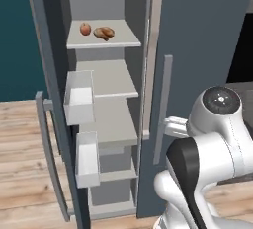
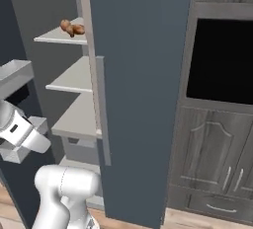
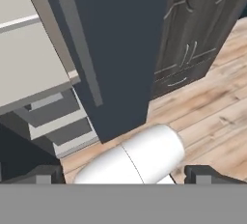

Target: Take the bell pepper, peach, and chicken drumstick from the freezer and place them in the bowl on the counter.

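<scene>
The freezer (image 1: 197, 25) stands with its left door swung open and its right door (image 2: 138, 50) closed. On an upper pale shelf (image 1: 123, 40) lie the peach (image 1: 85, 28) and, right beside it, the chicken drumstick (image 1: 104, 33), whose brown end (image 2: 75, 29) shows past the door edge. The bell pepper, the bowl and the counter are out of view. My gripper (image 3: 125, 175) is open with nothing between its fingertips (image 3: 202, 174). It hangs high in front of the freezer, facing the closed door (image 3: 116, 49) and the floor.
The open left door carries two white bins (image 1: 79, 97) and a long grey handle (image 1: 49, 159). Dark wood-grain cupboards (image 2: 207, 159) and a black recess (image 2: 222, 60) stand right of the freezer. Wooden floor (image 3: 207, 117) lies below. My own arm fills the lower right of the left base view.
</scene>
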Controlling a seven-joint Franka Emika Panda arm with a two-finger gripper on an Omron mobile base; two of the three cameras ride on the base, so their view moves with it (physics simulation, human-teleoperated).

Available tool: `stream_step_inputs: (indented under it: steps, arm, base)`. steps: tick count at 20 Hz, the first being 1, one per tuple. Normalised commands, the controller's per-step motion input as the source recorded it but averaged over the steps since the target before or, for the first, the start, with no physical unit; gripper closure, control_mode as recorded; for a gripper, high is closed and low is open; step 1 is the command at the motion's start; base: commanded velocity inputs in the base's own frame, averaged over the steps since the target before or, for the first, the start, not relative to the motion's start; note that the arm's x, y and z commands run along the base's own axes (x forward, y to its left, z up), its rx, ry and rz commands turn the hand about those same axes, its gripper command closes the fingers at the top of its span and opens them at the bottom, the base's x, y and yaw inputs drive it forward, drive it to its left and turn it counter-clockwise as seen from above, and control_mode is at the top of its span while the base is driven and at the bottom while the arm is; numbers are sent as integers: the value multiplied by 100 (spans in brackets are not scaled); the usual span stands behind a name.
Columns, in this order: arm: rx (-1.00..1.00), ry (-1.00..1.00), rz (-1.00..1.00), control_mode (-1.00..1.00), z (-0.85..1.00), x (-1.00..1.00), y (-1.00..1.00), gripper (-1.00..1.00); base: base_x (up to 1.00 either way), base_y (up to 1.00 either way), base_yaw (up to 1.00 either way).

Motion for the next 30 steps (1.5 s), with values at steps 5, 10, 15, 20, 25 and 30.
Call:
stream_step_inputs:
  steps: [5,10,15,20,25,30]
  arm:
    - [0,0,0,100,0,0,0,-100]
    - [0,0,0,100,0,0,0,-100]
    - [0,0,0,100,0,0,0,-100]
    - [0,-4,11,-100,43,0,2,-100]
    - [-4,-19,29,-100,100,-19,11,-100]
    - [-4,-18,35,-100,100,-47,15,-100]
  base:
    - [53,33,0]
    - [84,1,0]
    - [69,0,-1]
    - [11,3,1]
    - [0,0,0]
    - [0,0,0]
